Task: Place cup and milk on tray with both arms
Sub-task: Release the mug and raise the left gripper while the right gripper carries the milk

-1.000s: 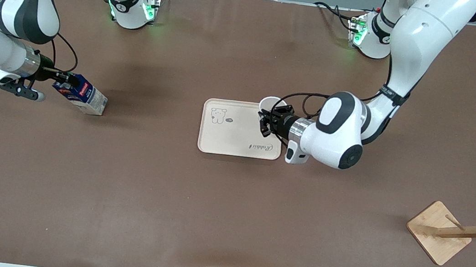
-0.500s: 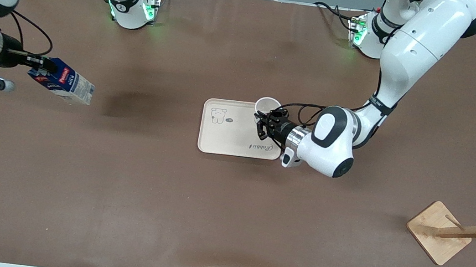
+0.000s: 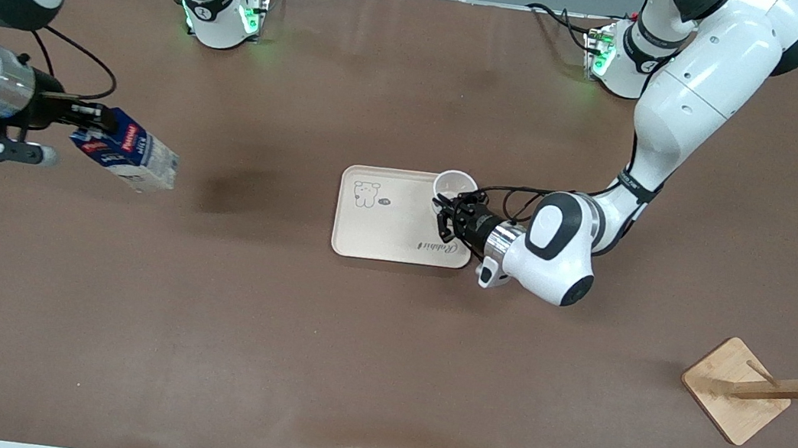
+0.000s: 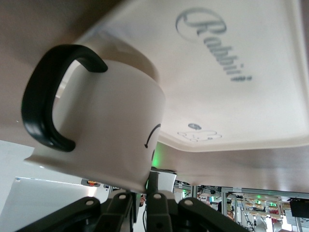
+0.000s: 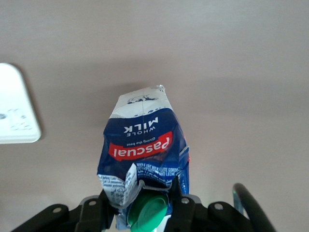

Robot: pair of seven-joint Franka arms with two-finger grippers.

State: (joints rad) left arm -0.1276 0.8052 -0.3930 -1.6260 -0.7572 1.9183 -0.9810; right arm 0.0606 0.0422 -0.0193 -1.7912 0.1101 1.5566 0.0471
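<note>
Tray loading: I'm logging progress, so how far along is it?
Nothing is released yet. The left gripper is shut on the cup at the tray's corner. The right gripper is shut on the milk, carried tilted over bare table toward the tray. Left: release the cup, deliver the milk.

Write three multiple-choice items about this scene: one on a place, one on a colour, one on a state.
1. Where is the white mug with black handle?
A. at a corner of the cream rectangular tray
B. on the wooden rack base
C. on bare table

2. What colour is the cap of the dark blue milk carton?
A. red
B. green
C. white

3. What is the carton's state?
A. standing on the table
B. lying on the tray
C. gripped by the right gripper, tilted, off the table

Key: 1 A, the left gripper holds it there; 2 B, right wrist view shows it; 3 C, jaws clamp its top.
</note>
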